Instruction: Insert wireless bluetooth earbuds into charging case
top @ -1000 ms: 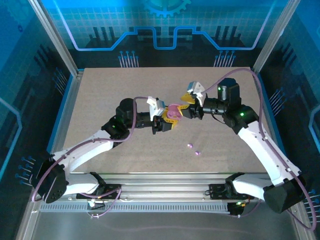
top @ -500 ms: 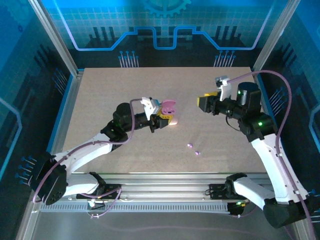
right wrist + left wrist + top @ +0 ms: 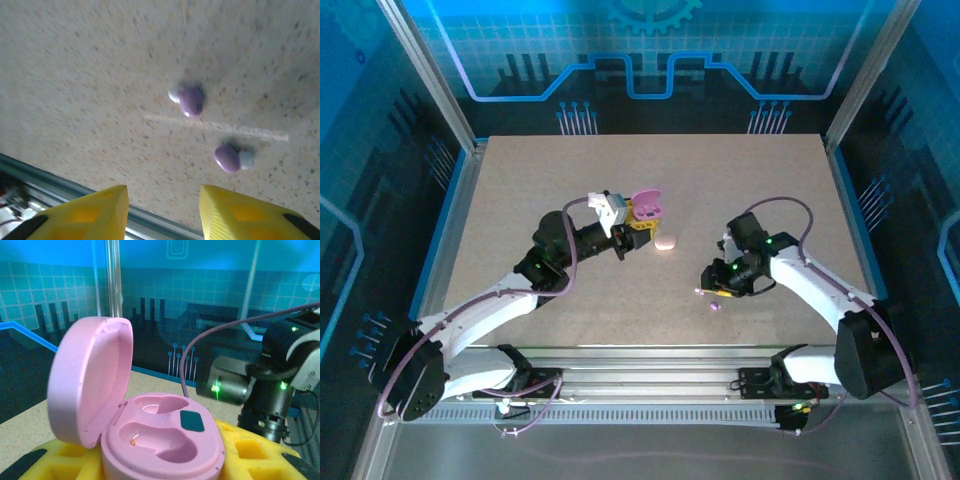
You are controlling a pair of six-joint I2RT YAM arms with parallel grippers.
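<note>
My right gripper point(image 3: 162, 212) hangs open over two lilac earbuds point(image 3: 189, 100) — nothing between its fingers.
They lie on the table point(image 3: 75, 75) just ahead of its tips — my left gripper point(image 3: 160, 467) clamps the open pink case point(image 3: 150, 432).

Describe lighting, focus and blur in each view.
Top external: even light with a blue cast from the backdrop; the open pink case reads clearly, the lilac earbuds are specks. Left wrist: the case is sharp with glossy highlights in its wells, the right arm behind is soft. Right wrist: table grain streaked, both earbuds blurred with glints, yellow fingers out of focus.
</note>
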